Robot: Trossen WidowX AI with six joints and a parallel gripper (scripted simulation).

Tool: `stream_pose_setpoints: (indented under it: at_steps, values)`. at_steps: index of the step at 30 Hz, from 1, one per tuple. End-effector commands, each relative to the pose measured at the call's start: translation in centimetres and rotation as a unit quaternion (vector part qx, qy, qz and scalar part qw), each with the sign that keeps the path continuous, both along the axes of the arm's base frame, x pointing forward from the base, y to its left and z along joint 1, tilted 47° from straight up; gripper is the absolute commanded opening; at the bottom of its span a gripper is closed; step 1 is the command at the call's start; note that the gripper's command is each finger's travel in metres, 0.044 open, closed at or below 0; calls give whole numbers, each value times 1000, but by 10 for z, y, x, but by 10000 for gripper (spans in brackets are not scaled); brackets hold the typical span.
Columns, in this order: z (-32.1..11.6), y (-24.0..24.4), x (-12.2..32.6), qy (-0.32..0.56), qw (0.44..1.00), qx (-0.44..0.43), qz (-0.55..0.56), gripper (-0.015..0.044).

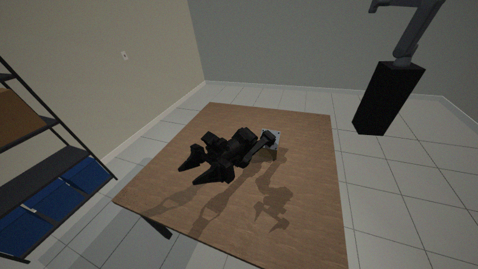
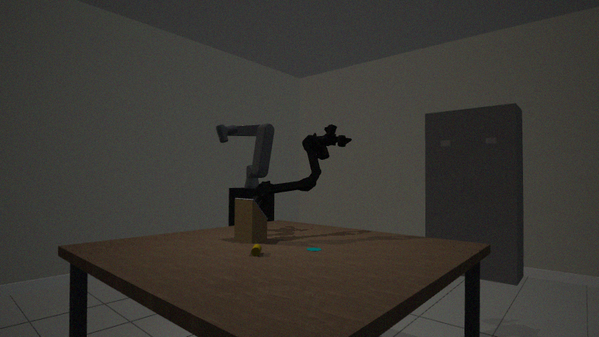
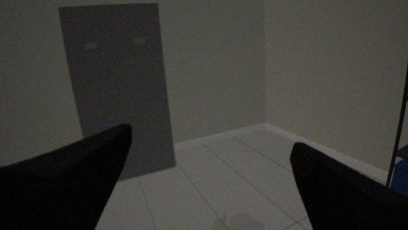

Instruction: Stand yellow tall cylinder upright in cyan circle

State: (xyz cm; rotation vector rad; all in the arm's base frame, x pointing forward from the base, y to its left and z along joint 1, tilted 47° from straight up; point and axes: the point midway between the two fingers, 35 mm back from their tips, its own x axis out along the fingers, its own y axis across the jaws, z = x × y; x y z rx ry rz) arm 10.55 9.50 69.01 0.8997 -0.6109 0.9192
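Observation:
The yellow tall cylinder (image 2: 256, 249) lies on its side on the table, in front of the arm's mounting block in the exterior view. The flat cyan circle (image 2: 313, 249) lies on the table to its right, with a gap between them, and nothing stands on it. Both are hidden in the top view and out of sight in the wrist view. My gripper (image 1: 186, 177) (image 2: 349, 139) (image 3: 214, 142) is open and empty, with its fingers wide apart. It is held high above the table, well away from the cylinder and pointing out level toward the room.
The wooden table (image 1: 314, 213) (image 2: 268, 293) carries the tan mounting block (image 2: 244, 221) under my arm's base. A grey arm (image 1: 413, 30) (image 2: 262, 150) on a black pedestal stands beyond the table. A shelf (image 1: 43, 167) with blue bins and a grey cabinet (image 2: 473, 200) (image 3: 119, 89) stand away from it.

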Motion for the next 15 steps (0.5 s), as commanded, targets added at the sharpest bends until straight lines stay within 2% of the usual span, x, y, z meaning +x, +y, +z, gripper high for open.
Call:
stream_pose_setpoints:
  at_steps: [1,4,15]
  values:
    - [0,-1,-1,-1,1000,1,1,374]
    - [5,-10,-11,-9,1000,22,15,309]
    - [31,-101,-90,-77,967,192,149,309]
